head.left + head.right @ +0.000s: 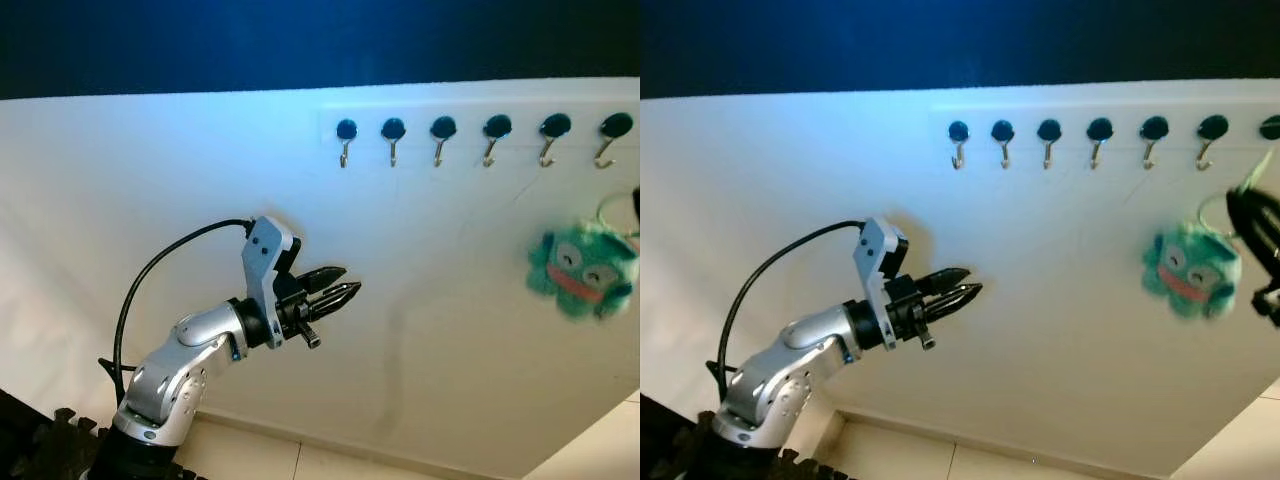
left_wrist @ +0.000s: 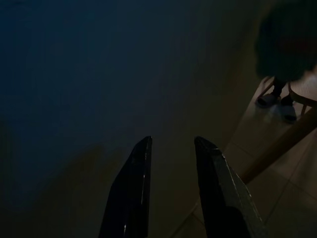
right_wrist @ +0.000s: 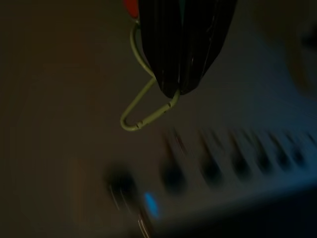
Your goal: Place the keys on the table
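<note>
The right gripper (image 3: 179, 74) pinches a pale green clip (image 3: 143, 111) between its closed fingers; from it the keys' teal plush charm (image 1: 1188, 268) hangs in the air against the white wall (image 1: 150, 200), below and right of a row of dark hooks (image 1: 443, 135). The left gripper (image 1: 335, 290) is raised at mid-height before the wall, well apart from the charm, its fingers slightly parted and holding nothing. Pale floor tiles (image 1: 270, 455) run below.
</note>
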`<state>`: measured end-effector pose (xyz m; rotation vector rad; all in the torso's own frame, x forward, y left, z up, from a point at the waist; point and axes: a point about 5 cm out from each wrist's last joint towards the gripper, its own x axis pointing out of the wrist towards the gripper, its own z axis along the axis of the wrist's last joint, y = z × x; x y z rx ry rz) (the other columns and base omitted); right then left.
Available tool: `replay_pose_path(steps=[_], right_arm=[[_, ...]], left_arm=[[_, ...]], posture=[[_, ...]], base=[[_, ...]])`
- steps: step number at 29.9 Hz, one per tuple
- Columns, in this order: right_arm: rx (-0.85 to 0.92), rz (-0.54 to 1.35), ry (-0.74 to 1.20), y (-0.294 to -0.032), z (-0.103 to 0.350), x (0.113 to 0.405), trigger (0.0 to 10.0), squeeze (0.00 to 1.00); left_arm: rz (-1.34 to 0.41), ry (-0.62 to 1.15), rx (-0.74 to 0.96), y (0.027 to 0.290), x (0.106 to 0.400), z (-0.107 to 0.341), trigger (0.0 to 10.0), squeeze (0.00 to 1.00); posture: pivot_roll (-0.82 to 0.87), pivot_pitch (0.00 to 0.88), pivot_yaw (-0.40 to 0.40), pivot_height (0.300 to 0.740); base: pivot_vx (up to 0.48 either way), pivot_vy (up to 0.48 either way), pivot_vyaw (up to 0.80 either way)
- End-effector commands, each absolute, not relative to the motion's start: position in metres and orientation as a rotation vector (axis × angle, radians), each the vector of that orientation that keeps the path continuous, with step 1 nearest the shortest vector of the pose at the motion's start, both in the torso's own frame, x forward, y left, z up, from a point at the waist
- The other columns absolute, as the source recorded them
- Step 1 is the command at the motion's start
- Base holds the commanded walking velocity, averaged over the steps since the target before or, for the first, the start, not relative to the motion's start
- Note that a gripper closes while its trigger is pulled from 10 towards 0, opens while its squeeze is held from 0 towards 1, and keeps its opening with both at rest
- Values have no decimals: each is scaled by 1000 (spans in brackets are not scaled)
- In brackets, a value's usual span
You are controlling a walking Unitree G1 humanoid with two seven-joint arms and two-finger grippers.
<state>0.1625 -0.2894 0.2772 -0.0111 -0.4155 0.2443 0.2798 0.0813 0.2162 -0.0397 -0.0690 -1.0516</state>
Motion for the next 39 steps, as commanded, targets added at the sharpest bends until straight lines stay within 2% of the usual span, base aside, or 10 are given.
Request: replay_pose_path(steps=[1, 4, 6, 7, 12, 16, 21, 27, 33, 39], right_arm=[[-10, 172, -380, -299, 265, 156, 10000, 0], [-1, 62, -355, -319, 254, 149, 10000, 0], [-89, -173, -320, -355, 244, 138, 10000, 0], [-89, -173, -320, -355, 244, 138, 10000, 0], [-310, -590, -242, -411, 243, 118, 10000, 0], [-423, -727, -104, -432, 229, 107, 10000, 0], [-434, -743, 19, -439, 203, 104, 10000, 0], [-471, -770, 171, -450, 165, 105, 10000, 0], [-522, -778, 186, -452, 162, 115, 10000, 0], [-612, -975, 234, -473, 168, 101, 10000, 0]], left_arm=[[-1036, -41, -25, 85, 281, 210, 10000, 0], [-1044, -37, -24, 84, 281, 209, 10000, 0], [-1050, -33, -24, 83, 283, 208, 10000, 0], [-1050, -33, -24, 83, 283, 208, 10000, 0], [-1041, -16, -24, 82, 286, 203, 10000, 0], [-983, 20, -21, 90, 287, 191, 10000, 0], [-931, 71, -28, 106, 282, 178, 10000, 0], [-856, 209, -56, 135, 256, 140, 10000, 0], [-698, 333, -39, 159, 242, 96, 10000, 0], [-490, 434, 11, 186, 235, 58, 10000, 0]], posture=[[-146, 145, 133, 740], [-163, 147, 144, 740], [-173, 149, 151, 740], [-173, 149, 151, 740], [-183, 153, 148, 740], [-179, 153, 134, 740], [-172, 156, 123, 740], [-148, 161, 105, 740], [-138, 161, 90, 740], [-133, 157, 80, 740]], base=[[0, 0, 0], [0, 0, 0], [0, 0, 0], [0, 0, 0], [0, 0, 0], [0, 0, 0], [0, 0, 0], [0, 0, 0], [0, 0, 0], [0, 0, 0]])
